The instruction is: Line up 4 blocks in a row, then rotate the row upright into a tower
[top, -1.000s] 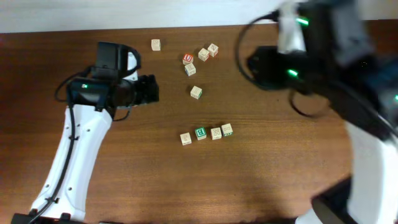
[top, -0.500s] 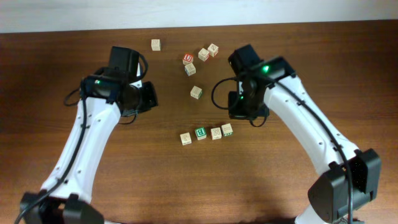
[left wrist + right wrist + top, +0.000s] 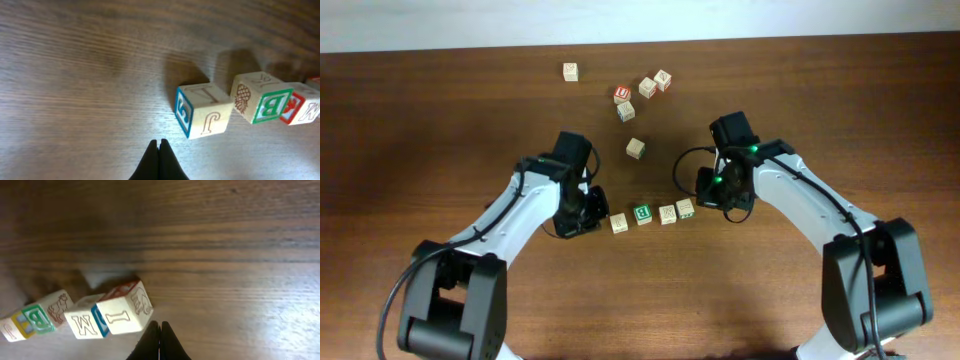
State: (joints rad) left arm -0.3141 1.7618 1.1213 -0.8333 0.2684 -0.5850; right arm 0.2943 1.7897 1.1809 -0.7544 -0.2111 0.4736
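Four pale-wood blocks lie in a short row on the table: the J block, the green B block, the M block and the I block. My left gripper is just left of the row, shut and empty. In the left wrist view its tips sit low beside the J block, a little apart from it. My right gripper is at the row's right end, also shut and empty. In the right wrist view its tips are just right of the I block.
Several more cubes lie scattered at the back: one with a red top, three close around it, a lone one further left, and one midway between that cluster and the row.
Both arms have swung in from the back and dropped to the two ends of the block row. Both grippers have gone from open to shut. The blocks have not moved.
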